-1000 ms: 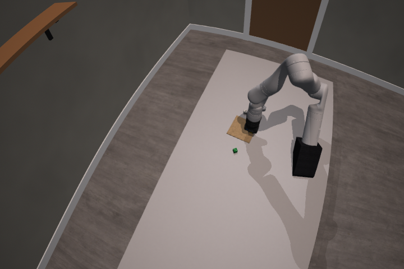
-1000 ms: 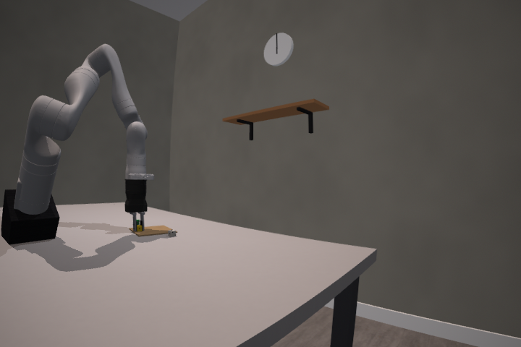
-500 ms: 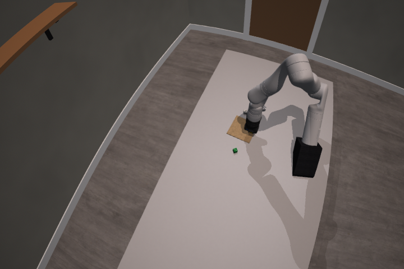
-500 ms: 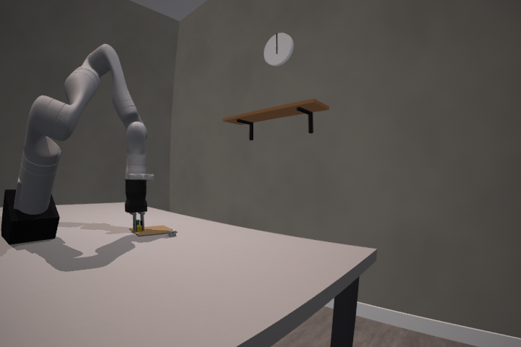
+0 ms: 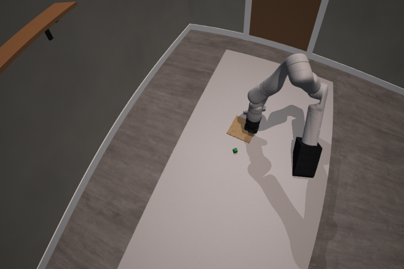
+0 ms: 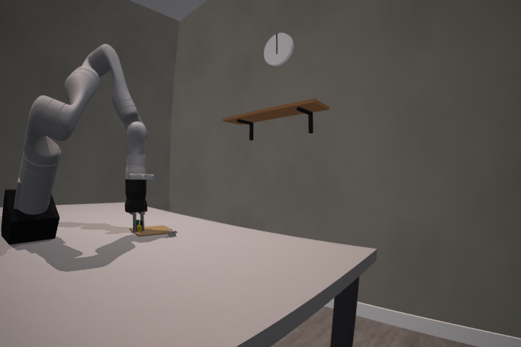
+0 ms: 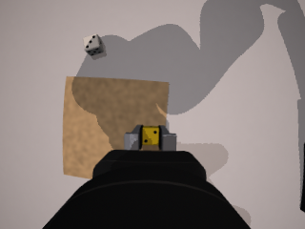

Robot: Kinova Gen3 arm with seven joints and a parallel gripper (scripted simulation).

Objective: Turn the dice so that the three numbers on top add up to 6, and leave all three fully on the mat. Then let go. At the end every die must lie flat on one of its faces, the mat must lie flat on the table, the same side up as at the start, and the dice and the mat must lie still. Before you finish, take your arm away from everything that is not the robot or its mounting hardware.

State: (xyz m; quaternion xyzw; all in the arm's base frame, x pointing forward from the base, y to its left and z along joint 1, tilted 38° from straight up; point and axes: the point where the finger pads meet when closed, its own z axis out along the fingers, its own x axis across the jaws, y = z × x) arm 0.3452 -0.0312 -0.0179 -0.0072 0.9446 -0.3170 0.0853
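Note:
My gripper [image 6: 138, 230] [image 7: 150, 134] points down over the tan mat [image 5: 237, 131] [image 6: 159, 230] [image 7: 76, 148], near one edge. It is shut on the yellow die [image 6: 139, 228] [image 7: 151, 135], whose upward face shows two pips. Whether this die touches the mat is too small to tell. The white die [image 6: 171, 233] [image 7: 92, 44] is off the mat on the table, with three pips on its upper face in the wrist view. The green die [image 5: 234, 150] [image 6: 137, 222] is on the table off the mat's opposite side, its top number unclear. The mat looks flat.
The arm's black base block [image 5: 306, 159] [image 6: 30, 223] stands on the table [image 5: 193, 190] [image 6: 166, 277], to the right of the mat in the top view. The arm's shadow crosses part of the mat. A wall shelf [image 5: 24, 35] [image 6: 277, 110] is well away from the table.

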